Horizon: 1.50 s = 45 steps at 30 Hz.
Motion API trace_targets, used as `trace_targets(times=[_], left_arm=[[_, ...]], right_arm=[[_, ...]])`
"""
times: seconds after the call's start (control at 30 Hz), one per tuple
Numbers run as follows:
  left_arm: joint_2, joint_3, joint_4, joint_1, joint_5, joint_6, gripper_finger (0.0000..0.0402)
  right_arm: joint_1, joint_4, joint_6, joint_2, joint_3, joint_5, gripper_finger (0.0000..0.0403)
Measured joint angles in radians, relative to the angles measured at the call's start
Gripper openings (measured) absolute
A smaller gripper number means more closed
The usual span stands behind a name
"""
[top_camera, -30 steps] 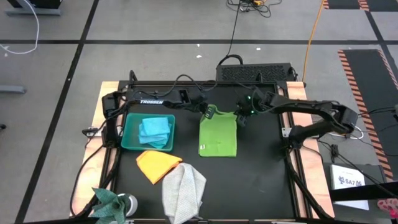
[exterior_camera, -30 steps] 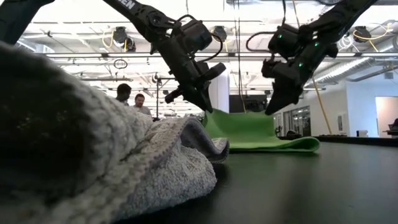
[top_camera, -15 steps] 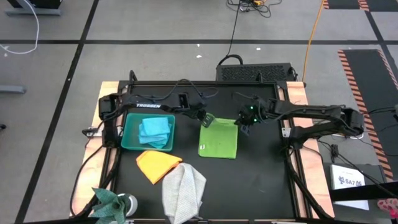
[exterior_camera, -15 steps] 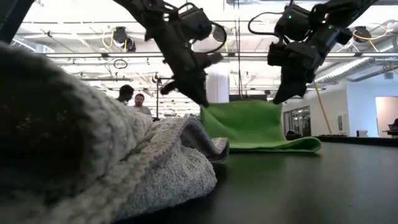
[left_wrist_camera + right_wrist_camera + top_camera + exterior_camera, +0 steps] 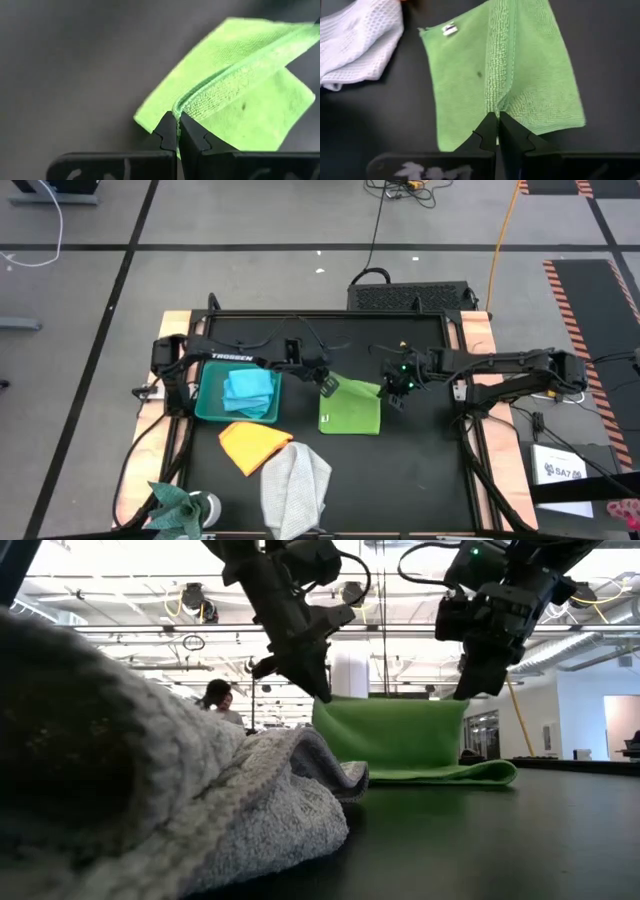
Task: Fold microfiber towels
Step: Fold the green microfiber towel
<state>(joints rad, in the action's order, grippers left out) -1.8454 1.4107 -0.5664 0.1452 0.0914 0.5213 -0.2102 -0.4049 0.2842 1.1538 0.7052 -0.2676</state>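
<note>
The lime green towel (image 5: 350,412) lies mid-table with its near half flat on the black tabletop. Its far half stands up as a wall (image 5: 390,735). My left gripper (image 5: 328,388) is shut on the raised edge's left corner, and my right gripper (image 5: 392,393) is shut on its right corner. In the low view the left gripper (image 5: 322,695) and the right gripper (image 5: 462,695) hold the top edge level between them. The orange towel (image 5: 252,445) lies flat and the grey towel (image 5: 297,485) lies rumpled nearer the front. My left gripper pinches the green towel's hemmed edge at its left corner (image 5: 183,107) between its two fingertips, slanting down from the far left. That corner is lifted clear and the cloth hangs below it. My right gripper pinches the same edge at its right corner (image 5: 498,104) between its fingertips, slanting down from the far right. The edge runs fairly taut between the two grippers, and the towel's near half (image 5: 440,773) rests on the table.
A teal bin (image 5: 210,405) at the left holds folded light blue cloths (image 5: 248,388). A dark teal cloth (image 5: 175,502) lies bunched at the near left corner. People stand in the room behind the table (image 5: 215,698). Bare black tabletop lies to the right of the green towel.
Both grippers have moved toward the table's near edge and slightly up, staying shut on the towel's far corners. The green towel's far half has risen from a low slope to an upright wall. Its near half has stayed flat on the table.
</note>
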Motion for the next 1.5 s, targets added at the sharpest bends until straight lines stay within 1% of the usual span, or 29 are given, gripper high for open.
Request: trace_targets(times=[0.13, 0.27, 0.53, 0.77, 0.93, 1.07, 1.23, 1.37, 1.5], left_arm=[[0.002, 0.000, 0.001, -0.022, 0.016, 0.001, 0.0000], [0.002, 0.000, -0.007, -0.036, -0.008, 0.010, 0.0000], [-0.001, 0.000, -0.011, -0.093, -0.004, 0.041, 0.0000], [-0.054, -0.022, -0.015, -0.137, -0.014, 0.085, 0.0000], [-0.098, -0.022, 0.010, -0.159, -0.051, 0.091, 0.0001], [-0.110, -0.022, 0.013, -0.168, -0.076, 0.102, 0.0001], [-0.110, -0.022, 0.006, -0.169, -0.091, 0.112, 0.0002], [-0.110, -0.022, 0.006, -0.169, -0.118, 0.117, 0.0001], [-0.110, -0.022, 0.006, -0.170, -0.118, 0.130, 0.0004]], right_arm=[[0.034, 0.001, 0.030, 0.000, 0.000, -0.021, 0.0000], [0.071, 0.004, 0.049, 0.000, 0.000, -0.046, 0.0000], [0.112, -0.004, 0.082, 0.000, 0.000, -0.047, 0.0000], [0.141, -0.019, 0.094, 0.000, 0.000, -0.046, 0.0000], [0.170, -0.018, 0.119, 0.006, -0.027, -0.044, 0.0000], [0.199, 0.032, 0.166, 0.006, -0.082, -0.043, 0.0000], [0.226, 0.171, 0.225, 0.006, -0.142, -0.048, 0.0000], [0.233, 0.232, 0.240, 0.006, -0.178, -0.048, 0.0000], [0.233, 0.282, 0.240, 0.006, -0.209, -0.048, 0.0000]])
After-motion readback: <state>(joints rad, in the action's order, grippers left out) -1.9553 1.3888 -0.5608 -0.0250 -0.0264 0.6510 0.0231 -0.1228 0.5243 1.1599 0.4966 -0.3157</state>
